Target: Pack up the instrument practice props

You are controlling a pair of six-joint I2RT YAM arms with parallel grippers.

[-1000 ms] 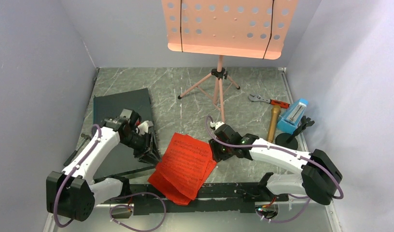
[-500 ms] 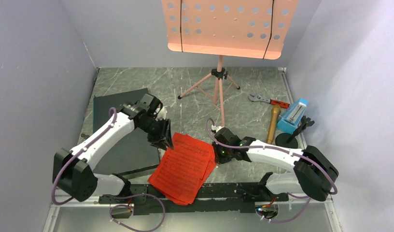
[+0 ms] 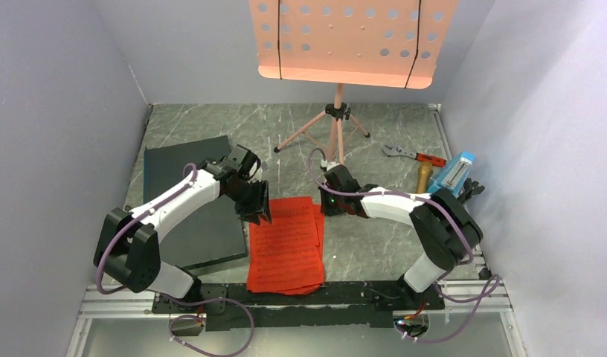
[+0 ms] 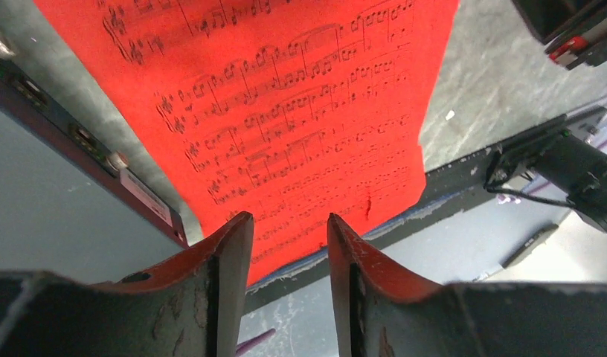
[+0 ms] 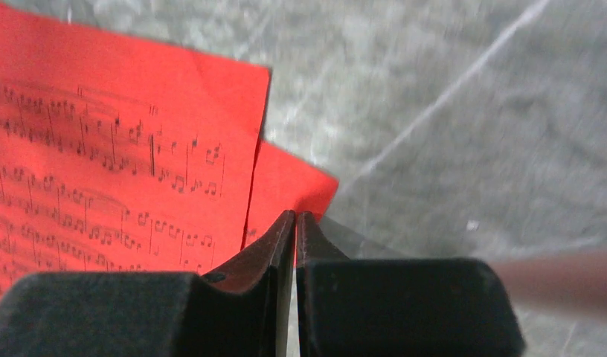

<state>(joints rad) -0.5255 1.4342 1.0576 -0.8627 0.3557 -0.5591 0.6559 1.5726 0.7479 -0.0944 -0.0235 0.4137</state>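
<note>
I am gathering the red sheet-music pages [image 3: 286, 249], flat at the near middle of the surface [image 3: 375, 245] — my right tool [image 5: 295, 217] looks clenched on their far right corner, my left tool [image 4: 289, 223] hangs released over the far left edge.

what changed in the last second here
The right end effector closed on the far right corner of the red sheet-music pages and swung them straight. The left end effector moved from the dark slab to their far left corner, open. Music stand, microphone, metronome, wrench unmoved.
</note>
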